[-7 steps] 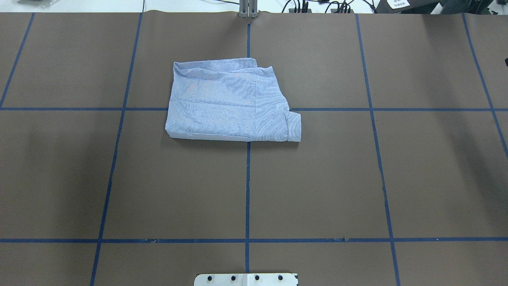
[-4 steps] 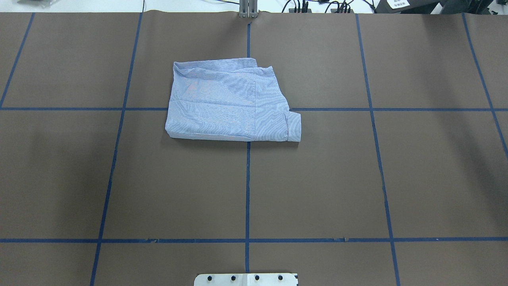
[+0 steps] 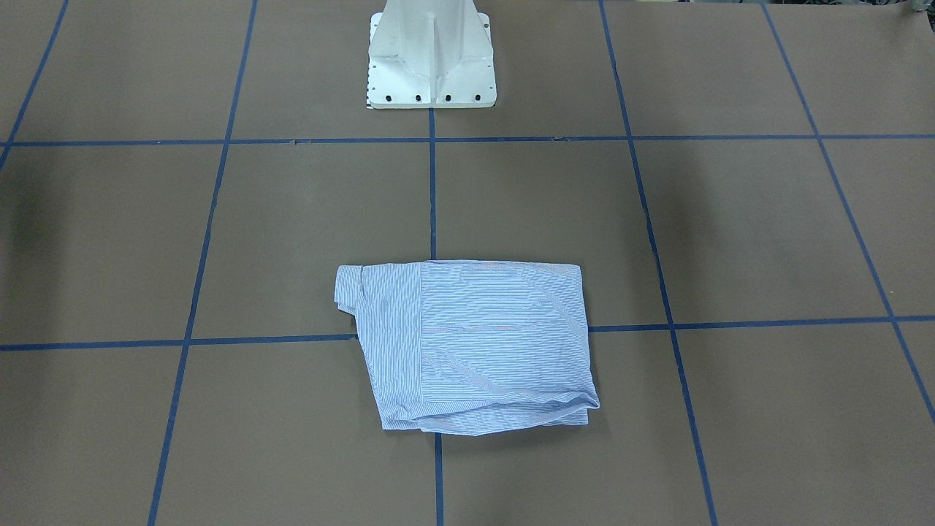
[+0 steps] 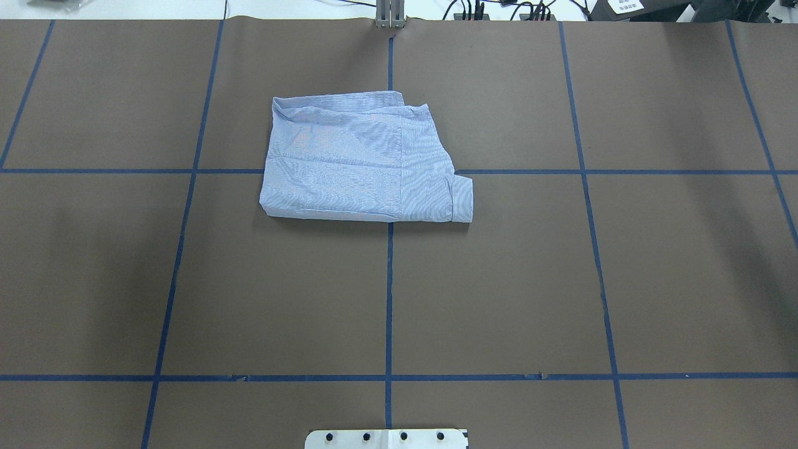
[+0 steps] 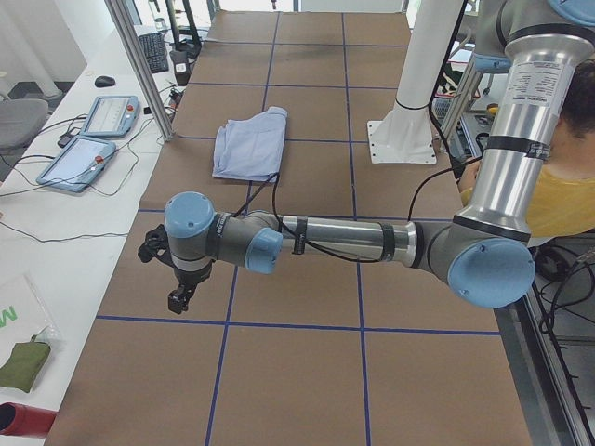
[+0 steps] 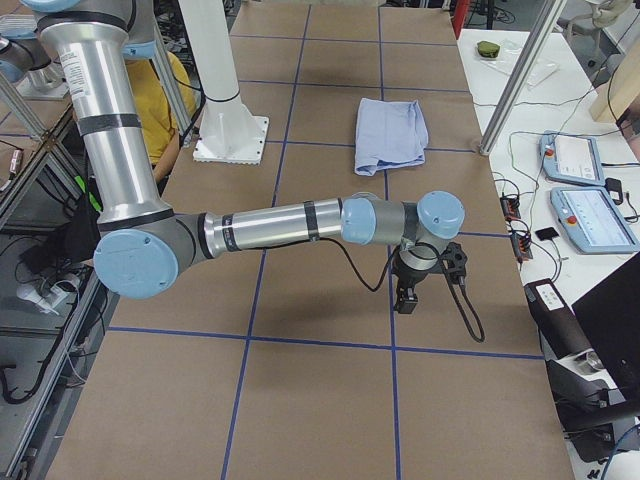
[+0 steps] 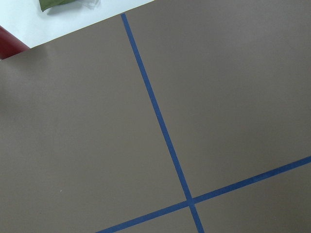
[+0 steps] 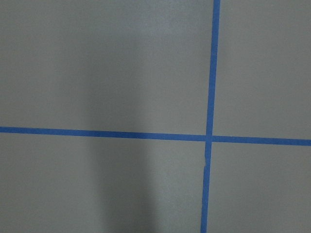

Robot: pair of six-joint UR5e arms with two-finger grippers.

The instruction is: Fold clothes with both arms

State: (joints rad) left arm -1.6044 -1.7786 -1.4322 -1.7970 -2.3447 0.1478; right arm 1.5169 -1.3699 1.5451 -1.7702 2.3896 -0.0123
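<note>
Nothing had moved since the earlier view: you had the shirt [image 4: 361, 159] folded small, well in front of the pedestal base [image 3: 431, 55], the left gripper [image 5: 178, 295] and right gripper [image 6: 405, 298] hung far to either side of it, their jaws wide open, so folding seemed finished, needing only your check.

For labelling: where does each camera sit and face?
Front-facing: across the table, steeply down at the shirt; only the pedestal shows.
Overhead: behind the pedestal, forward-down; only its edge shows.
Exterior left: table's end, along it; left arm and left hand near.
Exterior right: opposite end; right arm and right hand near.
Left wrist: down at blue tape lines; no body.
Right wrist: likewise.
Shared: shirt, in all exterior views.
</note>
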